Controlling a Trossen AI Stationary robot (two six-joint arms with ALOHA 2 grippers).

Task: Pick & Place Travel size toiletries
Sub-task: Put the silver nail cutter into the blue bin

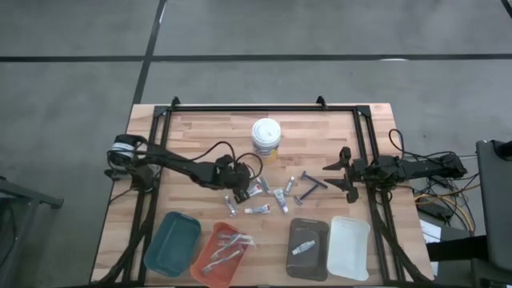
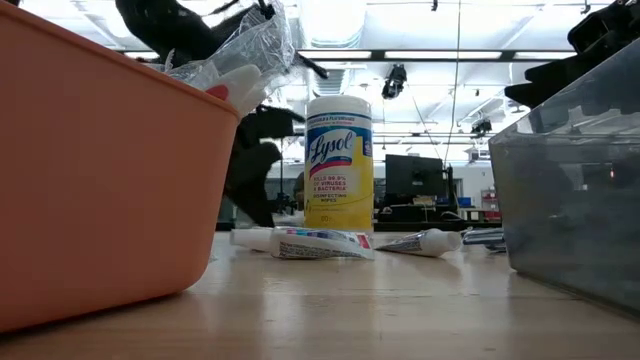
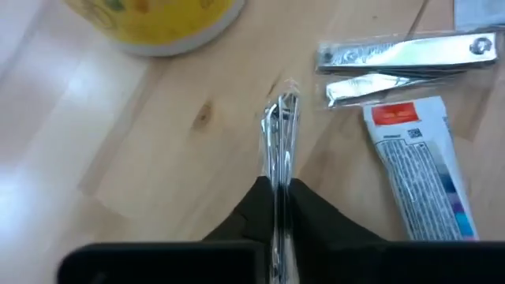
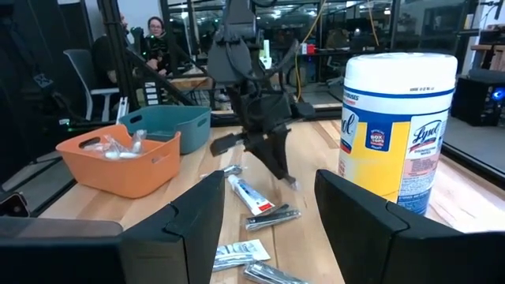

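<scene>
The left gripper [image 1: 240, 178] is closed on a thin clear-wrapped packet [image 3: 280, 138], lifted just clear of the table [image 1: 200, 136] at the left edge of the loose travel size toiletries [image 1: 268, 196], near the wipes tub [image 1: 266, 136]; this appears to be the pick step completed, with transport pending. The next move calls for carrying the packet toward the near edge and releasing it over a tray, probably the orange tray [image 1: 218, 258], which already holds similar wrapped items. The right gripper [image 1: 340, 168] waits with fingers apart at the right of the table.
</scene>
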